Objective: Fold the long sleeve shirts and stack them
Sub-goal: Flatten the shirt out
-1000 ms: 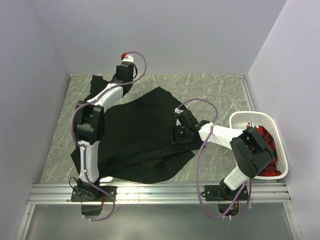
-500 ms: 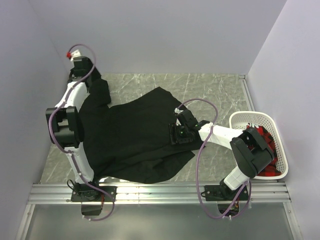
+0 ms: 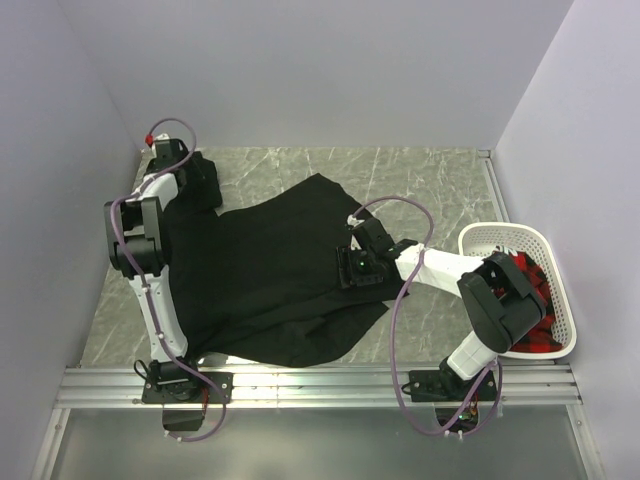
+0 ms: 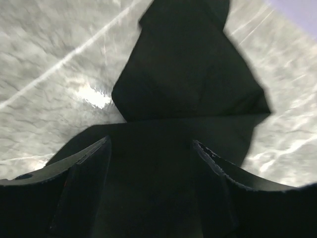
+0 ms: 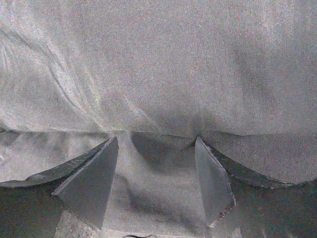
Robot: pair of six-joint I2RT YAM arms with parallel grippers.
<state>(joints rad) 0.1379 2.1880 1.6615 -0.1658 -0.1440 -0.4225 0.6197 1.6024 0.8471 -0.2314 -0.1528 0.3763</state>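
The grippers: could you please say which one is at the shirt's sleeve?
The left gripper, above the black shirt's far-left sleeve; the right gripper is down on its body.

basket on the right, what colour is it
White, with a slatted wall: the basket shows best in the top external view.

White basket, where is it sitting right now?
Top view: the white basket sits at the table's right edge, right of the black shirt.

No writing or labels seem legible anywhere.
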